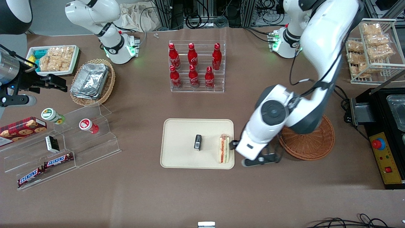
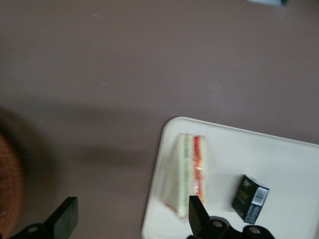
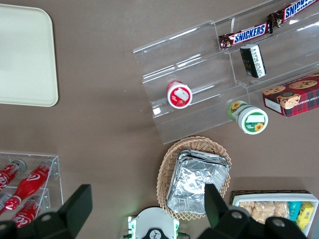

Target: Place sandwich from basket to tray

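Observation:
The sandwich (image 1: 224, 148) lies on the cream tray (image 1: 180, 152), on its cut side at the tray's edge nearest the working arm. It also shows in the left wrist view (image 2: 188, 172), with the tray (image 2: 289, 164) under it. A small black object (image 1: 197, 142) stands mid-tray and shows in the wrist view too (image 2: 250, 198). The reddish-brown basket (image 1: 311, 144) lies empty beside the tray, partly under the arm; its blurred rim (image 2: 7, 184) shows in the wrist view. My left gripper (image 1: 250, 151) is open and empty (image 2: 132, 216), above the table between tray and basket, one fingertip (image 2: 198, 214) over the sandwich's corner.
A clear rack of red bottles (image 1: 196, 66) stands farther from the camera than the tray. A stepped acrylic shelf (image 1: 63, 142) with snacks, a tan basket of foil containers (image 1: 91, 81) and a white snack tray (image 1: 53, 59) lie toward the parked arm's end. A wire rack (image 1: 373, 50) and black machine (image 1: 384, 136) flank the working arm.

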### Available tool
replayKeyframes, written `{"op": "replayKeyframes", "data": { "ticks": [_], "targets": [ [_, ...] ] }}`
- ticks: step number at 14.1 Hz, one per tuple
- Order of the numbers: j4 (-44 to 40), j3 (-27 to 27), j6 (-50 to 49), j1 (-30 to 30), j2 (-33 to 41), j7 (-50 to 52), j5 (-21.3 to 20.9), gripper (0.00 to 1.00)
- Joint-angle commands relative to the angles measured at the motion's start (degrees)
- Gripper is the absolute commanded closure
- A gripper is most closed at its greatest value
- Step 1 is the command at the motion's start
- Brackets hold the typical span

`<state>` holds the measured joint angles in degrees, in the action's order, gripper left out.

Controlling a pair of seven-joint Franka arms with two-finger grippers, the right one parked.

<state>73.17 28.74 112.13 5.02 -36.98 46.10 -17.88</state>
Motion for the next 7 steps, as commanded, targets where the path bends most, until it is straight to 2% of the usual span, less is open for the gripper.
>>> {"op": "replayKeyframes", "data": {
  "ticks": [1,5,7],
  "targets": [
    [6.62,0.70,-1.65,-6.32,9.18,-2.14,4.86,0.00],
    [16.20,0.79,-4.12,-15.10,20.00,-13.28,10.66,0.00],
    [20.15,-1.65,-4.99,-15.65,23.69,-20.76,13.83,0.00]
  ]
}}
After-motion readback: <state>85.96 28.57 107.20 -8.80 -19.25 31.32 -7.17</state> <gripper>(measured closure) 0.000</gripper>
